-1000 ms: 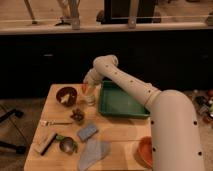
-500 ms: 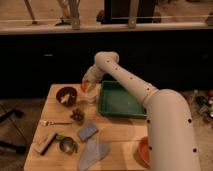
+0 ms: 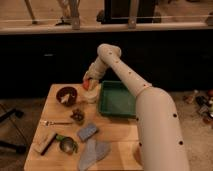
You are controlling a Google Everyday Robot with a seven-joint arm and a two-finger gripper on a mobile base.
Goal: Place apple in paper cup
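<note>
The apple (image 3: 86, 85) is a small orange-red fruit held at the tip of my gripper (image 3: 88, 83), which is shut on it. It hangs just above the rim of the short white paper cup (image 3: 91, 96). The cup stands upright at the far side of the wooden table (image 3: 120, 142), between a dark red-brown bowl and a green tray. My white arm reaches in from the lower right and bends down over the cup.
The dark red-brown bowl (image 3: 66, 95) sits left of the cup and the green tray (image 3: 118, 99) right of it. Nearer me lie a fork (image 3: 55, 122), a dark small object (image 3: 77, 116), a blue sponge (image 3: 86, 131), a grey cloth (image 3: 94, 151), a metal cup (image 3: 66, 145) and a wooden brush (image 3: 44, 142).
My gripper with the apple has shifted slightly up over the paper cup. Nothing else on the table has moved.
</note>
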